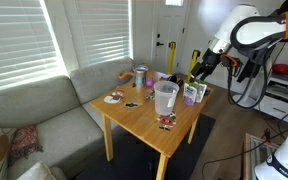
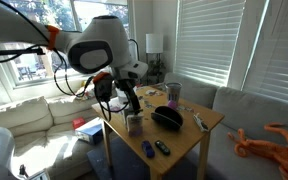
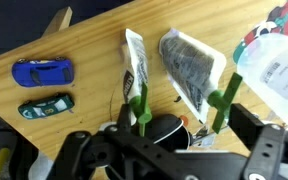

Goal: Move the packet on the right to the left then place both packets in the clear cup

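Observation:
Two pale purple-and-white packets stand side by side on the wooden table (image 1: 144, 115). In the wrist view one packet (image 3: 136, 62) is by my left green fingertip, and the other packet (image 3: 192, 68) lies between the two fingertips. My gripper (image 3: 181, 100) is open and empty just above them. In an exterior view the gripper (image 1: 194, 74) hangs over the packets (image 1: 192, 94) at the table's far corner. The clear cup (image 1: 165, 97) stands next to them, and it also shows in the wrist view (image 3: 281, 62) and in the other exterior view (image 2: 134, 123).
A blue toy car (image 3: 42, 71) and a green toy car (image 3: 44, 105) lie beside the packets. A silvery-blue can, a flat cutout sticker and a small dark red-and-white item (image 1: 166, 121) are on the table. A black bowl-like item (image 2: 167, 117) sits mid-table. A sofa (image 1: 44, 110) adjoins the table.

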Controlling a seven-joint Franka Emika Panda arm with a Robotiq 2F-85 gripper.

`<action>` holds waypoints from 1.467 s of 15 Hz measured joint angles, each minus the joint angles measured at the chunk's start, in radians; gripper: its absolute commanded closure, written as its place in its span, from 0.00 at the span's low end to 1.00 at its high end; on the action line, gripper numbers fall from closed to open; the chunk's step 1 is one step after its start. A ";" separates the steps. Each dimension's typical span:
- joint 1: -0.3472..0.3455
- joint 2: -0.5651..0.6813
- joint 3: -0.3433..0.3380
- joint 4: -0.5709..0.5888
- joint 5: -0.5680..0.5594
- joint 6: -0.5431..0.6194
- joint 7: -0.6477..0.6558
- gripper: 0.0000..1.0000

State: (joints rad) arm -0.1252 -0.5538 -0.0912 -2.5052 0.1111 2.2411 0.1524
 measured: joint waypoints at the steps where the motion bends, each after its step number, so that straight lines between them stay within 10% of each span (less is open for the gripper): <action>1: 0.000 0.002 0.000 0.000 0.001 0.000 -0.001 0.00; 22: 0.012 0.029 -0.001 0.003 0.017 0.001 -0.010 0.00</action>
State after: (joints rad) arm -0.1130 -0.5244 -0.0922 -2.5025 0.1282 2.2421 0.1423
